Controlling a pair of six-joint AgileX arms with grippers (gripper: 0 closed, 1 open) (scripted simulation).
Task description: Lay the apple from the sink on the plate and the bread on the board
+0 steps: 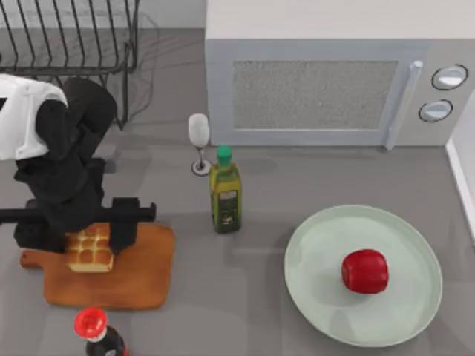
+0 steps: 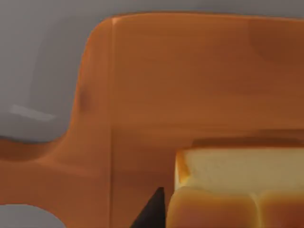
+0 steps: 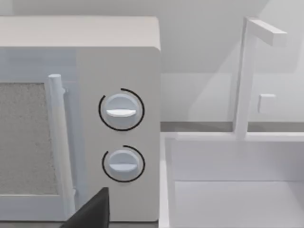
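While hovering over the board (image 1: 111,278), left gripper (image 1: 87,236) pinching the bread (image 1: 89,252), resting on that board; apple (image 1: 365,271) sitting on the plate (image 1: 312,297), well right of the board.

The left arm's gripper (image 1: 87,241) hangs low over the bread (image 1: 90,250), which sits on the left part of the board (image 1: 137,278). At the right, the apple (image 1: 365,271) lies on the plate (image 1: 319,289). An olive oil bottle (image 1: 225,191) and a wine glass (image 1: 199,141) stand before the microwave (image 1: 334,81). A dish rack (image 1: 67,37) stands at the rear left, and a red-capped dark bottle (image 1: 96,334) stands just beside the board's near edge.
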